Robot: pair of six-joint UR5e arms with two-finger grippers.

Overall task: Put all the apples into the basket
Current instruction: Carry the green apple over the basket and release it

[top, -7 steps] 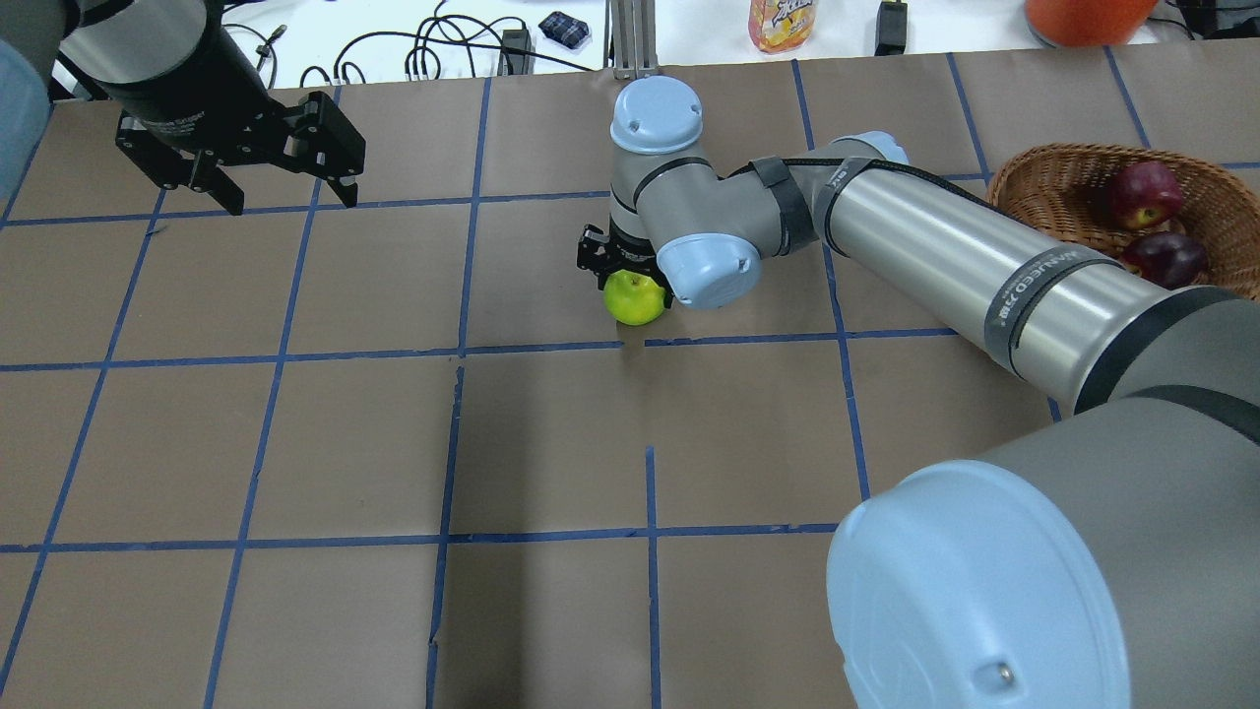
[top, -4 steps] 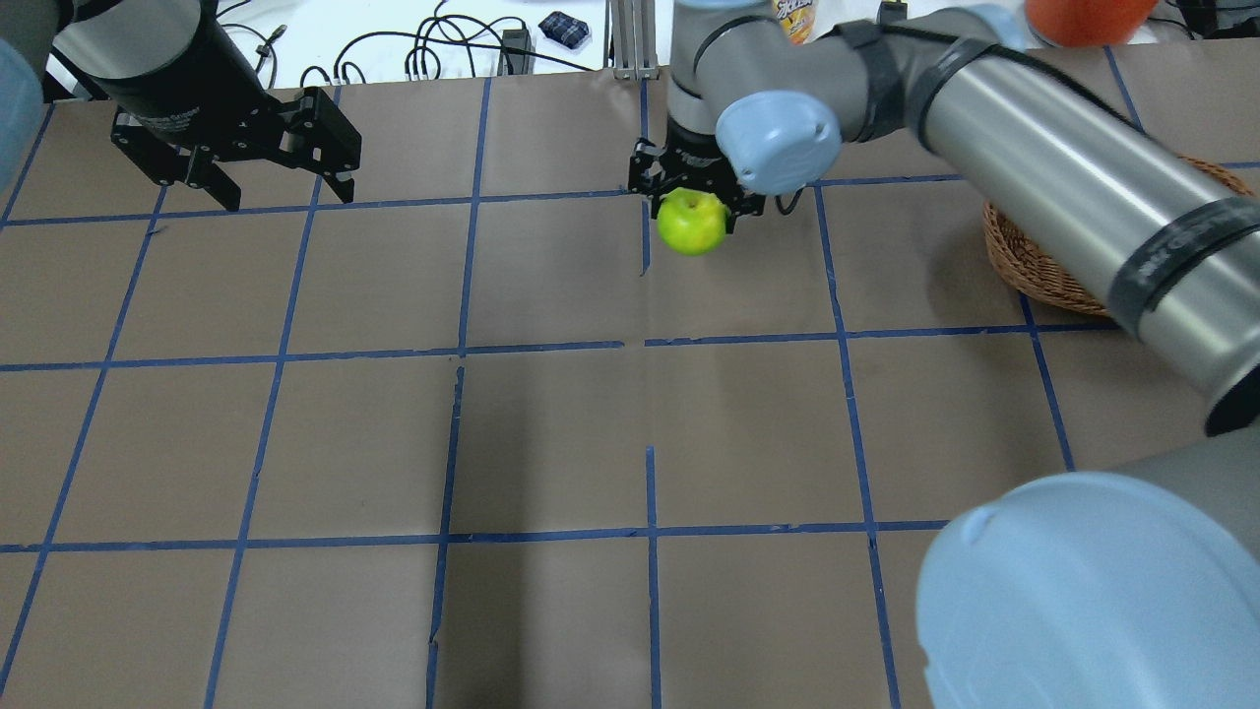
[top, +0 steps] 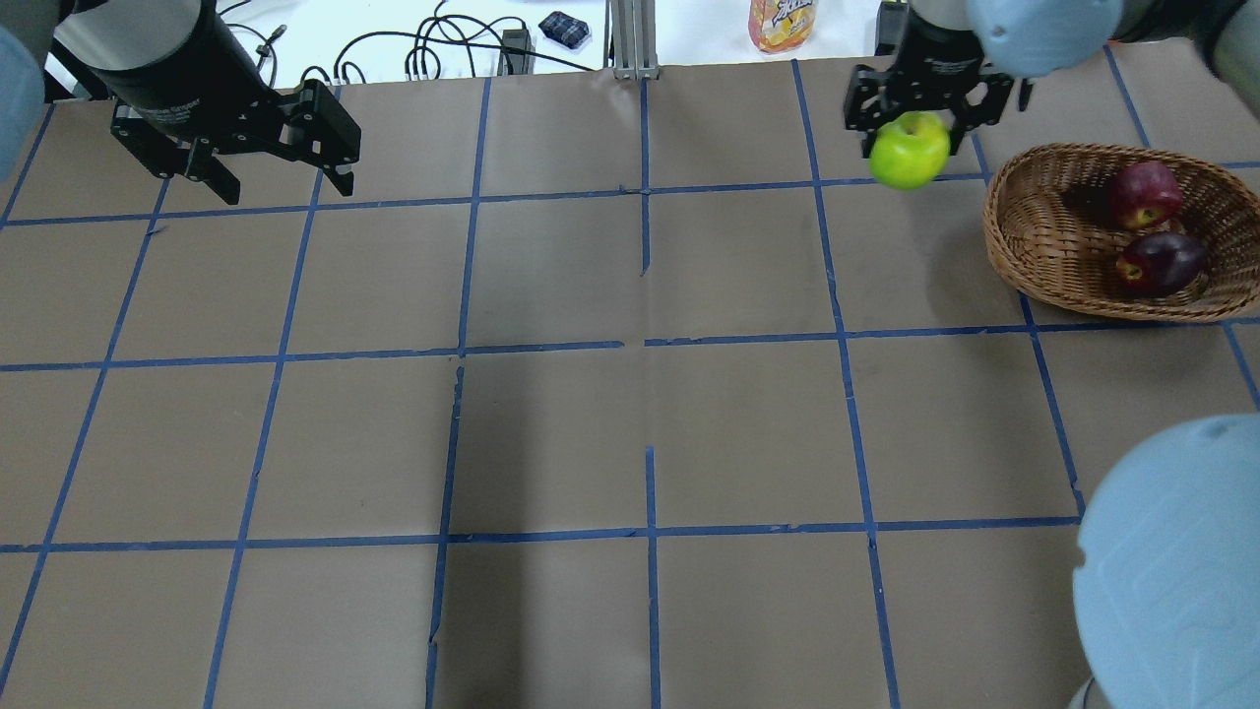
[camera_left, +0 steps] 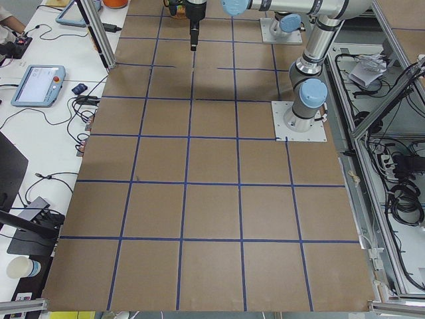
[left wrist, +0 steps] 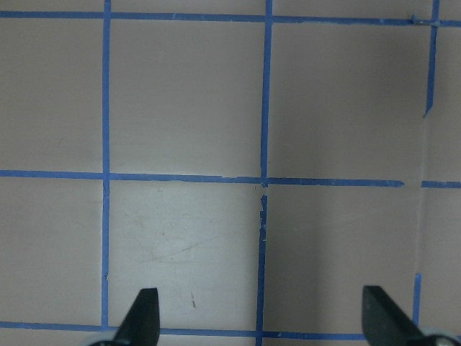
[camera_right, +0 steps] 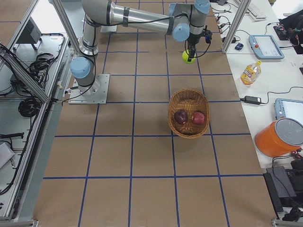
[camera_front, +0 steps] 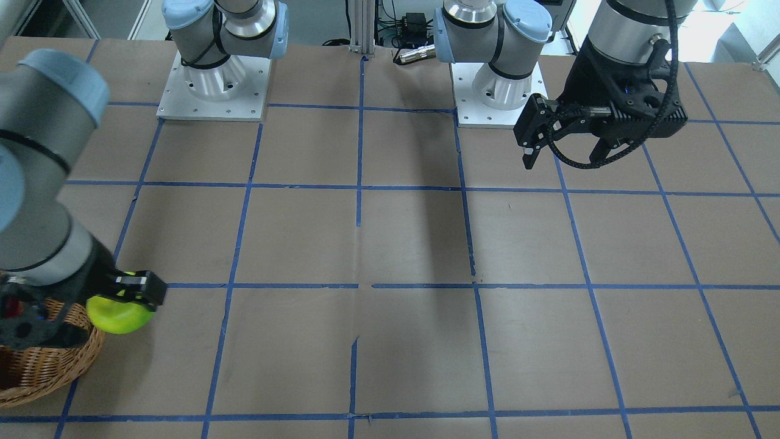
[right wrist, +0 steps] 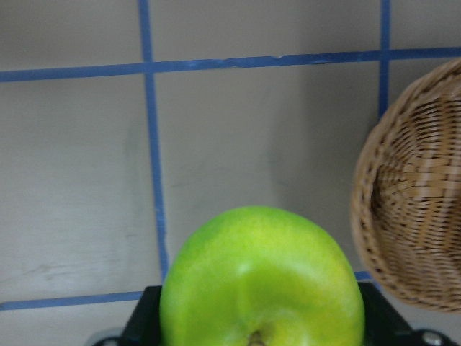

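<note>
Overhead view, L to R: the L gripper (top: 285, 187) is hanging above the far-L part of the table (top: 551, 433). Its fingers are spread wide w/ nothing btwn them. Its wrist cam is showing both fingertips (left wrist: 144, 321) well apart over brown paper & blue tape lines.

Further R, the R gripper (top: 911, 136) is holding the green apple (top: 908, 156) from above. The jaws are clamped on the apple's sides, stem end up, keeping it clear of the table. The apple is hanging in the air near the L rim of the basket (top: 1006, 236), beside it & not over it. The R wrist cam is showing the apple (right wrist: 263, 281) filling the lower frame, w/ the basket's wicker wall (right wrist: 410, 216) off to the R.

At far R, the basket is sitting on the table. The red apple (top: 1145, 194) & the dark apple (top: 1162, 261) are lying close together inside it, toward its R end.

Front-facing cam, mirrored: the apple (camera_front: 119, 314) is hanging at the basket's edge (camera_front: 55, 360) at lower L, & the wide-open L gripper (camera_front: 563, 157) is hanging at upper R.
</note>
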